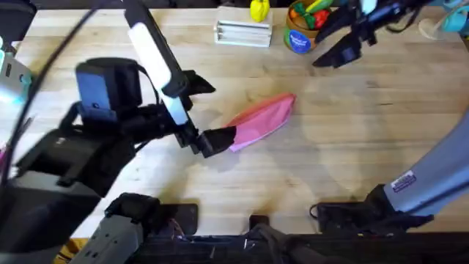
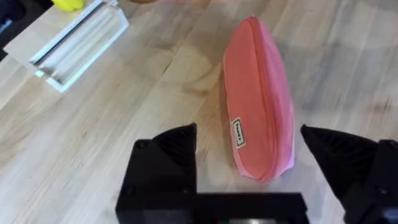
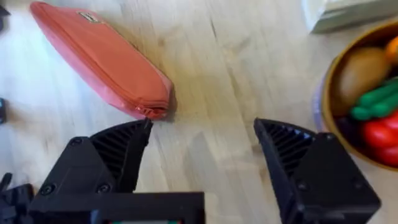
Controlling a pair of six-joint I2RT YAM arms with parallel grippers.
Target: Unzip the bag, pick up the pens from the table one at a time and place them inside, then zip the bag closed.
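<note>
Left arm: large and dark under the overhead camera, reaching forward to the table's middle.
Left gripper (image 1: 214, 141): fingers spread wide, holding nothing, at the bag's near end.
Bag (image 1: 261, 120): pink, zipped, flat on the table (image 1: 352, 147).
Right gripper (image 1: 333, 55): spread, empty, by the fruit tub (image 1: 299, 37), well apart from the bag.

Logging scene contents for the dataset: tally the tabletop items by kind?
Pink zipper pouch: 1
Tub of toy fruit: 1
White tray of sticks: 1
Yellow toy: 1
Teal-and-white items at the table's edges: at least 2
Total: at least 6
No pens visible on the table.
</note>
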